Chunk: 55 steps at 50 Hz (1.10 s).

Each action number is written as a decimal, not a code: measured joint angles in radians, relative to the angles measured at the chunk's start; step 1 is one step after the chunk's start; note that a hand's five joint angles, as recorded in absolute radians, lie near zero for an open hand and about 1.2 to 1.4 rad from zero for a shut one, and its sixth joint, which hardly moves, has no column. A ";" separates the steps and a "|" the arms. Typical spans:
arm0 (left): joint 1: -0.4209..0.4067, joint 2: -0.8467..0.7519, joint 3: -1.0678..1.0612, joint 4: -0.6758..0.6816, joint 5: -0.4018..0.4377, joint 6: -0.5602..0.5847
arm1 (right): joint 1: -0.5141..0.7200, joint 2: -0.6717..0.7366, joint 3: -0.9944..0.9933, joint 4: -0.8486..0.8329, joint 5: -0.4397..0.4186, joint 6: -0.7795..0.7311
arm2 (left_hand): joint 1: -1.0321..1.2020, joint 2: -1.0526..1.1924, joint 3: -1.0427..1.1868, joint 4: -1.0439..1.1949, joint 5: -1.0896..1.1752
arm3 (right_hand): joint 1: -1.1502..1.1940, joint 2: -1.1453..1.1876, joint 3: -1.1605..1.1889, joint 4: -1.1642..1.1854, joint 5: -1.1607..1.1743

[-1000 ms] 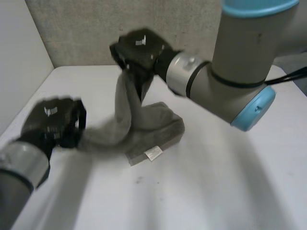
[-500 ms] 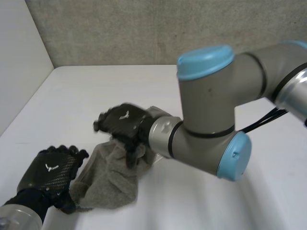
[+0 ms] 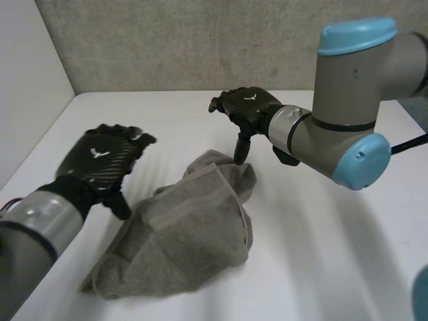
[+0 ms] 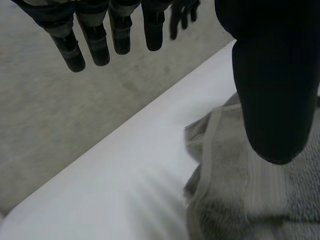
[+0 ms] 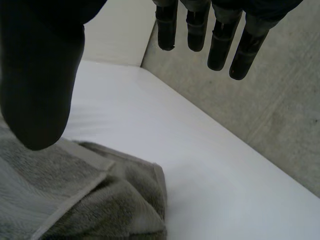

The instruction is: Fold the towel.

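Both hands stand with fingers apart from the thumb and nothing between them. In the left wrist view the left hand's fingers (image 4: 95,42) hang straight and slightly spread, cut off above their tips, while the thumb (image 4: 272,95) hides part of the grey towel (image 4: 235,195) below it. Whether that thumb touches the cloth cannot be told. Past the fingertips, a far dark shape is the other hand (image 4: 182,12), too small to read there.

In the right wrist view the right hand's fingers (image 5: 220,45) are straight too, with bare white table (image 5: 200,165) beneath them. Its thumb (image 5: 40,90) points down over a hemmed edge of the towel (image 5: 90,200); contact is unclear.

From the head view, the left hand (image 3: 100,157) hovers just beside the towel (image 3: 190,231), which lies crumpled in a loose heap between the two hands. The right hand (image 3: 249,107) has its thumb tip at the heap's far edge. A hemmed corner of the towel shows on top. The right arm (image 3: 341,120) covers some table (image 3: 321,254) behind it.
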 measured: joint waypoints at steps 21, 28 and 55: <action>-0.070 -0.547 0.477 -0.011 0.230 0.011 | -0.181 -0.033 0.185 -0.048 0.087 -0.007 | 0.082 0.092 0.086 0.088 0.085 | 0.000 0.000 0.000 0.000 0.000; -0.102 -0.703 0.663 -0.032 0.232 0.038 | -0.257 -0.139 0.417 -0.176 0.071 -0.017 | 0.177 0.186 0.181 0.183 0.178 | 0.000 0.000 0.000 0.000 0.000; -0.143 -0.969 0.975 -0.242 0.213 0.266 | -0.326 -0.216 0.691 -0.310 -0.026 -0.078 | 0.929 0.959 0.948 0.956 0.932 | 0.000 0.000 0.000 0.000 0.000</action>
